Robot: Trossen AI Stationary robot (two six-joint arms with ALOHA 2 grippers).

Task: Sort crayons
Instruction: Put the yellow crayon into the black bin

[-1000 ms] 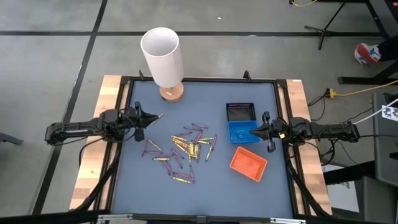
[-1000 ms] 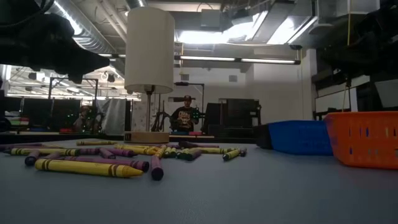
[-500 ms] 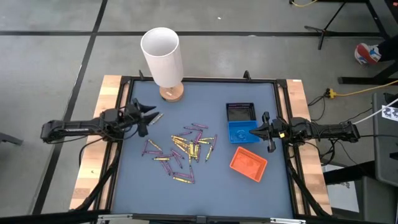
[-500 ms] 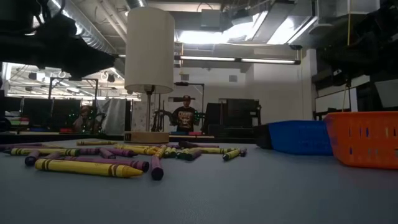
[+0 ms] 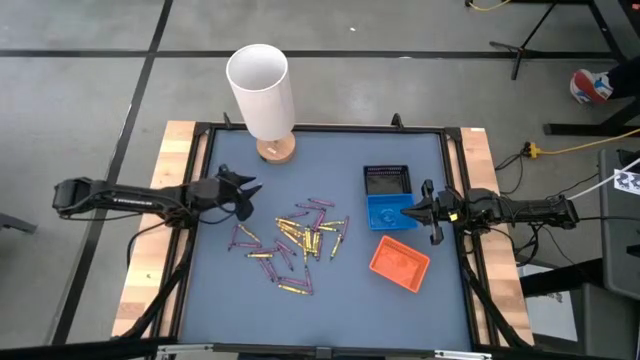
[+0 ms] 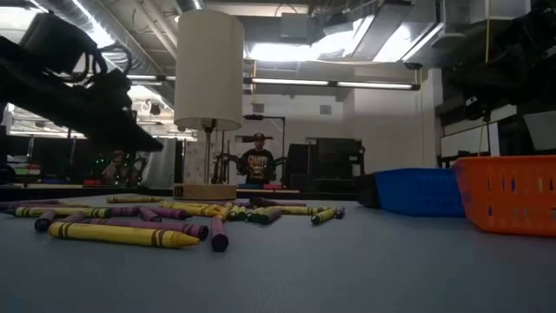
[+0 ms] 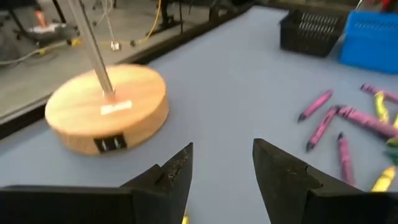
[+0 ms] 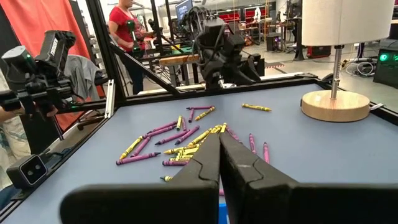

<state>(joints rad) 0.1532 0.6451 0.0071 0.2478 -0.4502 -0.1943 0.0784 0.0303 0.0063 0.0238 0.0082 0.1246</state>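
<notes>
Several yellow and purple crayons point(image 5: 295, 240) lie loose in a heap at the middle of the blue-grey table; they also show in the low view point(image 6: 130, 233) and the right wrist view point(image 8: 186, 134). One yellow crayon point(image 8: 256, 107) lies apart, by my left gripper. My left gripper point(image 5: 245, 190) is open and empty above the table's far left part, between the lamp base point(image 7: 106, 118) and the heap. Its fingers point(image 7: 180, 171) stand apart. My right gripper point(image 5: 430, 212) is shut and empty at the right edge, beside the blue tray point(image 5: 388, 213).
A white lamp point(image 5: 262, 90) on a round wooden base point(image 5: 276, 150) stands at the far left. A black tray point(image 5: 386, 181), the blue tray and an orange tray point(image 5: 399, 263) stand on the right. People show in the room beyond the table point(image 8: 127, 31).
My left gripper has reached a little toward the table's middle, closer to the crayon heap, and has come down, so that its arm now shows lower in the low view. The crayons and my right arm have kept still.
</notes>
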